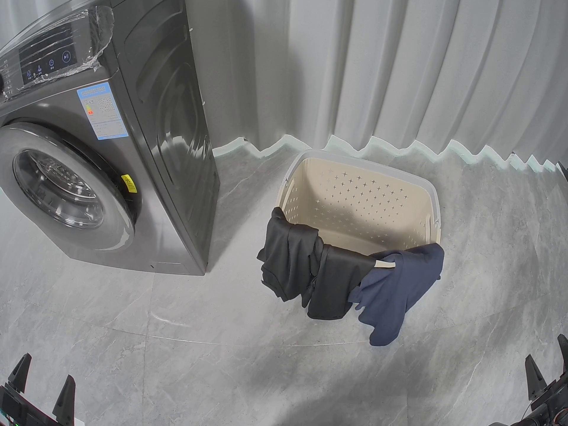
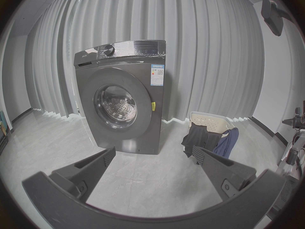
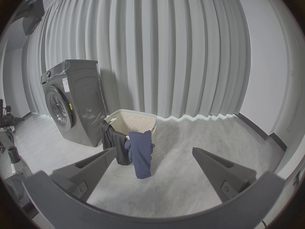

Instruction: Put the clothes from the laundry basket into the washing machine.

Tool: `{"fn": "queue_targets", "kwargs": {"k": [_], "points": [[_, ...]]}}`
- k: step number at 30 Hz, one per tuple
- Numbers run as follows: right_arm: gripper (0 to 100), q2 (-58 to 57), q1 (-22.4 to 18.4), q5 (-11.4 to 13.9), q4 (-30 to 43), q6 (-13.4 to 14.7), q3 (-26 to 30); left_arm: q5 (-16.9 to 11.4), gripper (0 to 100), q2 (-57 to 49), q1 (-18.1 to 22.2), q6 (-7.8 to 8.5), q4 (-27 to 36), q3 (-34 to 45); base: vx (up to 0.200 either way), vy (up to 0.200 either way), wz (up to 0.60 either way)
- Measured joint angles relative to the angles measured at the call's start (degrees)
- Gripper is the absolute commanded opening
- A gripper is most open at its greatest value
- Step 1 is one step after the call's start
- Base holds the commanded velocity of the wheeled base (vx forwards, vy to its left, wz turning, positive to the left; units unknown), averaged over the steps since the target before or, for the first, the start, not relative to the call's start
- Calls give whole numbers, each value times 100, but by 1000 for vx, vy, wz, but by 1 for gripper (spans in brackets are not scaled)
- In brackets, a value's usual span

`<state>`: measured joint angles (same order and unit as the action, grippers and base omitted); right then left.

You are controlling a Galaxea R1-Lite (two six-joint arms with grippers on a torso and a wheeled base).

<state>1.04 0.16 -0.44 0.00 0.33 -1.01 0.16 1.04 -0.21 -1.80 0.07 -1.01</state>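
Start of the job, by the look of things: nothing lifted yet. Draped over the near rim of the laundry basket [image 1: 355, 199], right of centre in the head view, 2 pieces of clothing: a black garment [image 1: 307, 267] toward the left and a navy garment [image 1: 399, 294] toward the right, overlapping at the rim, both hanging down outside toward the floor [image 1: 225, 338]. Inside the basket, bare cream wall and little else to make out. At upper left, the washing machine [image 1: 160, 119], near the basket, its round door [image 1: 65, 187] apparently shut. Low in the frame's 2 bottom corners, well apart from the clothes: left claw [image 1: 46, 380] and right claw [image 1: 547, 359], each spread wide, gripping nothing. Next, probably: either opening the door to make way for the load, or bringing 1 claw down over a fold at the rim and closing on it. Likely needing a closer approach first, then a high lift to clear the trailing cloth from the rim.
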Motion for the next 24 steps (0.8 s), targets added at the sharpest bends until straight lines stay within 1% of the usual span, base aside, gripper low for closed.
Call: {"fn": "queue_targets", "kwargs": {"k": [2,11,24], "points": [[100,0,-2,0,0,2,0,0,100,0,2,-2,4,0,200,0,0],[100,0,2,0,0,0,0,0,100,0,5,-7,2,0,0,0,0],[100,0,-2,1,0,2,0,0,100,0,0,-2,2,0,0,-200,0]]}}
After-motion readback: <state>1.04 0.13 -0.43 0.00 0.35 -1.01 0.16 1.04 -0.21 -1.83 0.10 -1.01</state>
